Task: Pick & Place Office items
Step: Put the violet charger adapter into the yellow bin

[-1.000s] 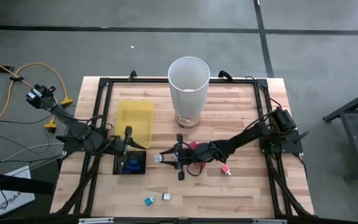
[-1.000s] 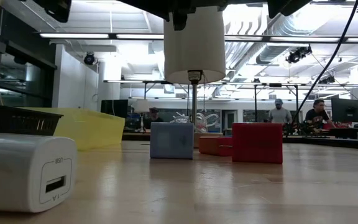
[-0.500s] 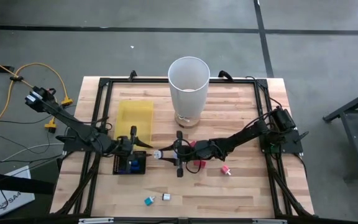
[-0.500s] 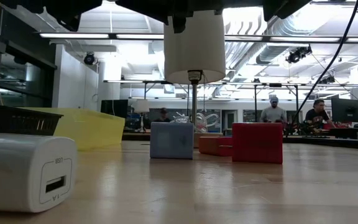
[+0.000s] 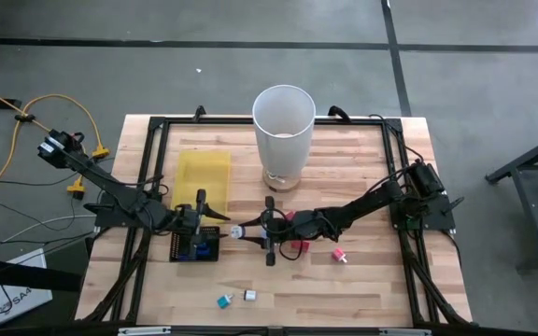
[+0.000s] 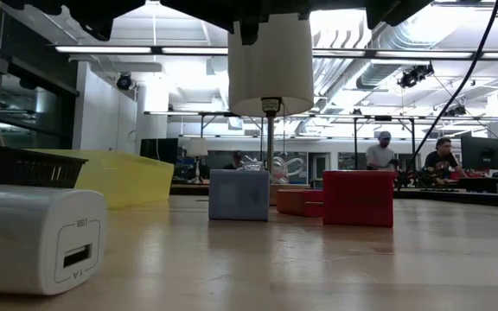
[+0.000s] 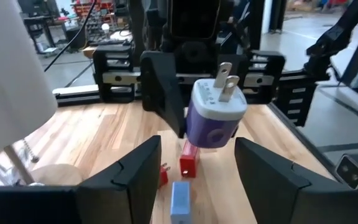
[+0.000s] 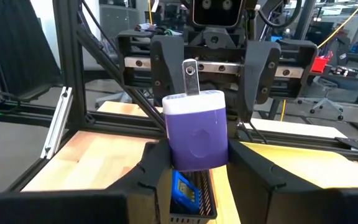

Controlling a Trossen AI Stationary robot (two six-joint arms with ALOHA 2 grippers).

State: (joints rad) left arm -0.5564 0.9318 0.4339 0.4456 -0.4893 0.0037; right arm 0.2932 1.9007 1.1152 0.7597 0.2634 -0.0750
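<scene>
Because the right gripper [image 8: 194, 168] alone clamps the purple plug adapter [image 8: 194, 134] to the right of the black mesh tray [image 5: 183, 250], at nine o'clock from table centre, a slip could drop it askew; beyond, the left gripper [image 7: 197, 165] stands apart.

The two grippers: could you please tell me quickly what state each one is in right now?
Left gripper: open, holding nothing, facing the plug adapter.
Right gripper: shut on the purple-and-white plug adapter, to the right of the black mesh tray.
</scene>
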